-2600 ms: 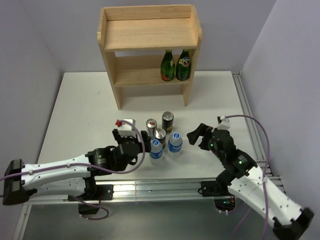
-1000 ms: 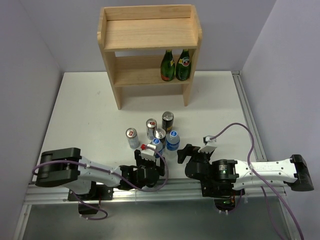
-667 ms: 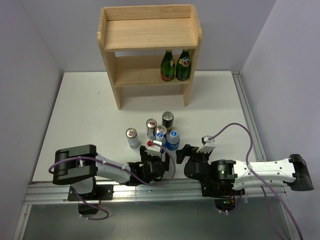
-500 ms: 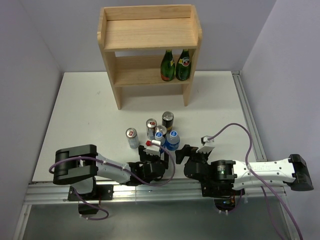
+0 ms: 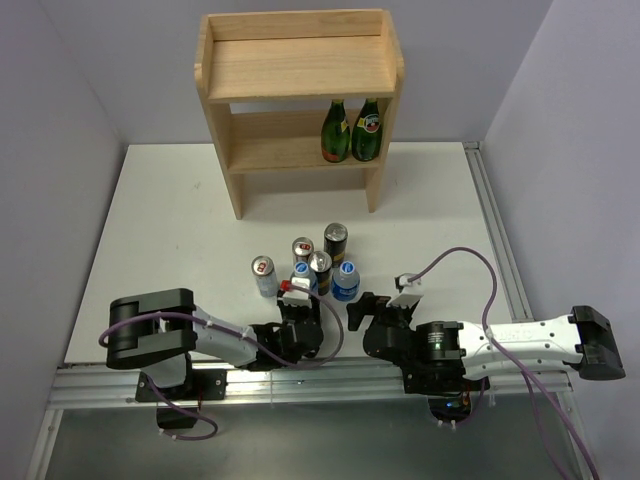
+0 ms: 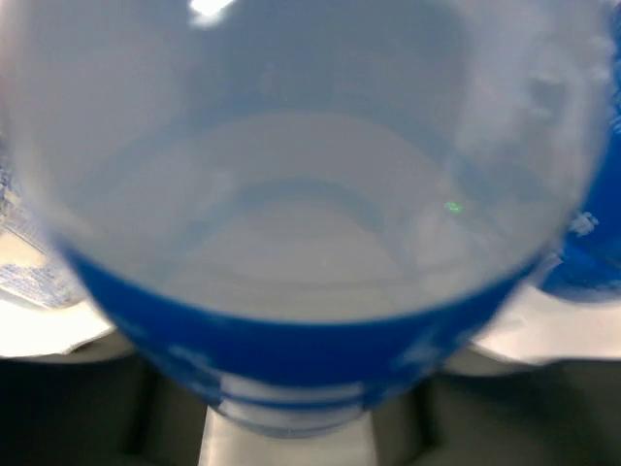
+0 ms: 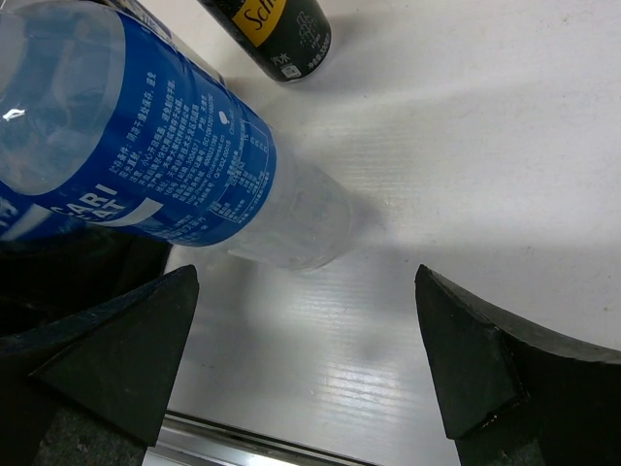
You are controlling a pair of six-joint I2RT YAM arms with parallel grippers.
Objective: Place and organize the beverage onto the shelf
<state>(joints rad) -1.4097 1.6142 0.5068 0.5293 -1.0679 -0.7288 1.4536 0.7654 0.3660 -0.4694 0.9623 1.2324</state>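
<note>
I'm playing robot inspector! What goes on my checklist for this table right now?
Surface: white table, no spills seen.
Job's things: shelf holds two drinks already; two silver cans, two black cans and two water bottles stand bunched on the table.
Shelved drinks: two green bottles on the shelf's lower tier, right side.
Grippers: left gripper pressed close to one water bottle, grip unclear; right gripper open, facing the other.
Cables: purple cables loop off both arms.
Surroundings: plain walls; metal rail at the near edge.
</note>
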